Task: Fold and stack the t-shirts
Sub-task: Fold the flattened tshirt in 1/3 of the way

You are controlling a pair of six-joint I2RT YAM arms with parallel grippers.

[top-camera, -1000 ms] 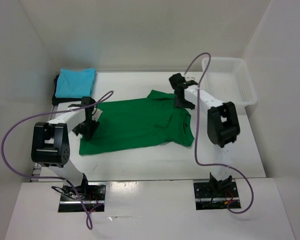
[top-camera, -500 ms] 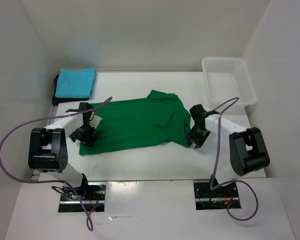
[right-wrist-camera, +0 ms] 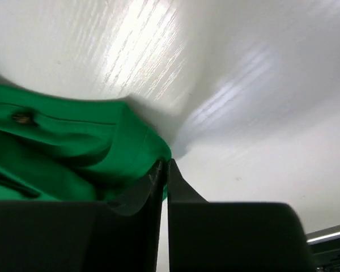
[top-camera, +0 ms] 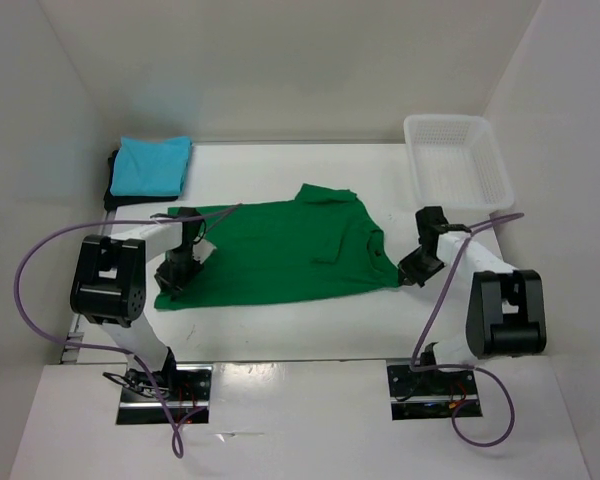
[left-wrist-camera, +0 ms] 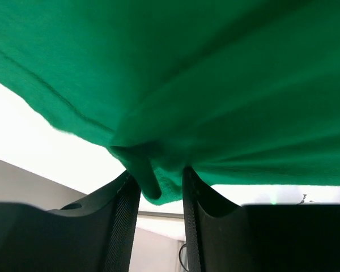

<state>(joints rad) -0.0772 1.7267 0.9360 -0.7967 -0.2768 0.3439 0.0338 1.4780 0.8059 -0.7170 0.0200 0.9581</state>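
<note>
The green t-shirt [top-camera: 280, 255] lies spread flat mid-table, collar toward the right. My left gripper [top-camera: 172, 274] is at its left edge; in the left wrist view a bunched fold of green cloth [left-wrist-camera: 215, 85] fills the gap between the fingers of the left gripper [left-wrist-camera: 158, 178], which is partly open around it. My right gripper [top-camera: 412, 268] is at the shirt's near right corner, and the right wrist view shows the right gripper [right-wrist-camera: 164, 164] pinched on the green hem [right-wrist-camera: 62, 147]. A folded turquoise t-shirt [top-camera: 152, 165] rests on a black t-shirt [top-camera: 111, 192] at the back left.
A white mesh basket [top-camera: 455, 160] stands at the back right corner. White walls enclose the table on three sides. Purple cables loop from both arms over the table's near side.
My right arm swung from the collar down to the shirt's near right corner and closed on it. The left gripper partly closed at the left edge. The shirt's right side shifted slightly right.
</note>
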